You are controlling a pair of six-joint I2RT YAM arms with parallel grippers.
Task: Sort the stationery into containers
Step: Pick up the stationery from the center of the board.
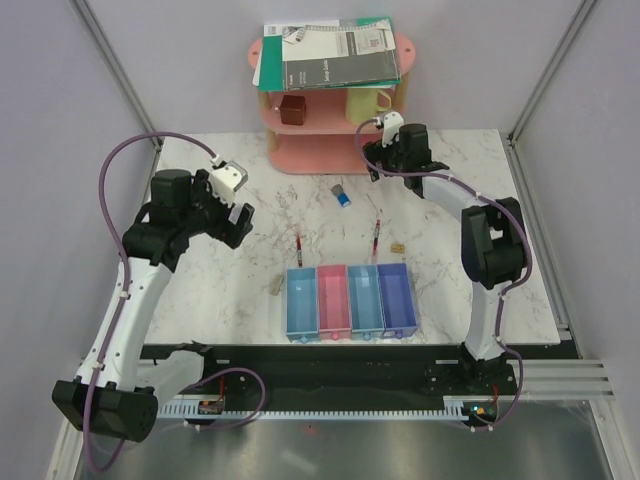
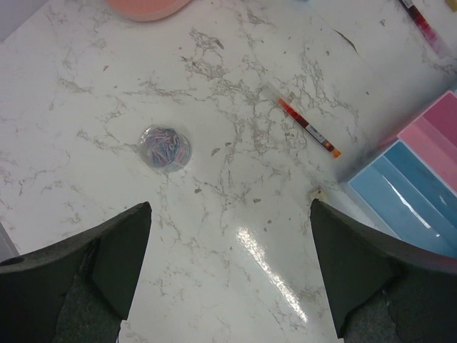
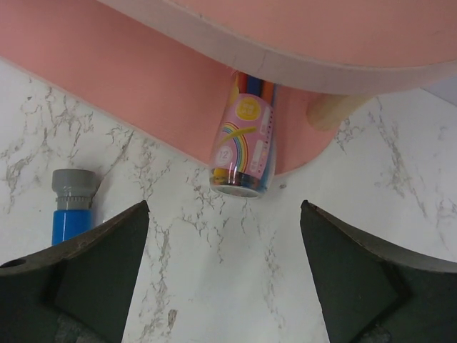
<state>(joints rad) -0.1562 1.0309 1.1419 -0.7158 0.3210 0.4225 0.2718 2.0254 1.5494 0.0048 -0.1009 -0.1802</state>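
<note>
A: Grey disc (image 2: 165, 147) lies just ahead of your left gripper (image 2: 230, 207), whose jaws stand wide and hold nothing.
B: Pens?
A: Two red pens lie near the trays (image 2: 400, 207). Your right gripper (image 3: 223, 207) gapes empty too. The pink cylinder (image 3: 246, 139) lies before it at the rack (image 3: 107, 71), with the blue tube (image 3: 70, 207) to its left.
</note>
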